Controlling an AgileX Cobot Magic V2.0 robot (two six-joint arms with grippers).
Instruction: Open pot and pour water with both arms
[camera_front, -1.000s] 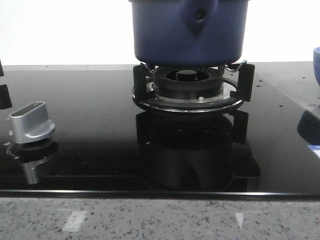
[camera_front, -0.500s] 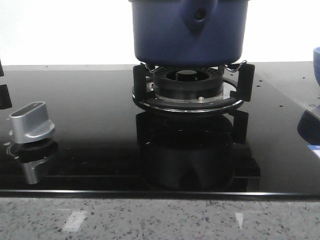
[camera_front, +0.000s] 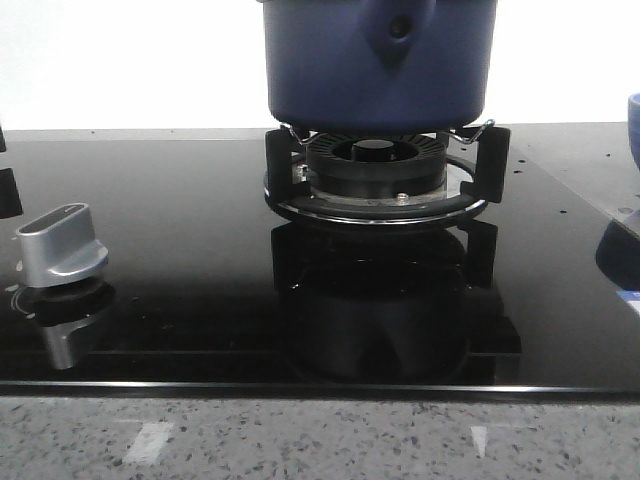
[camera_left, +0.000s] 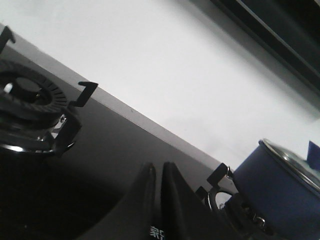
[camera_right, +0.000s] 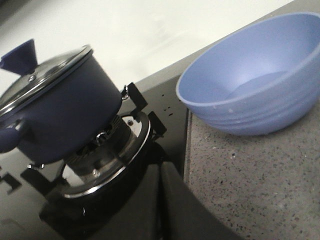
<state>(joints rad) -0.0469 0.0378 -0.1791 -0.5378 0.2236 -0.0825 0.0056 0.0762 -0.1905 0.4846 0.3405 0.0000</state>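
Note:
The dark navy-blue pot (camera_front: 378, 65) stands on the burner grate (camera_front: 380, 180) at the middle back of the black hob; its teardrop handle bracket faces me. A glass lid with a steel rim and blue knob (camera_right: 42, 70) sits on the pot (camera_right: 60, 115) in the right wrist view. The pot also shows in the left wrist view (camera_left: 282, 192). My left gripper (camera_left: 157, 167) is shut and empty, left of the pot over the hob. My right gripper (camera_right: 160, 167) is shut and empty, near the pot's burner, by the hob's right edge. Neither gripper shows in the front view.
A light blue bowl (camera_right: 255, 80) stands on the speckled counter (camera_right: 250, 185) right of the hob; its edge shows in the front view (camera_front: 633, 125). A silver knob (camera_front: 62, 245) sits front left. A second burner (camera_left: 30, 107) lies left of the left gripper.

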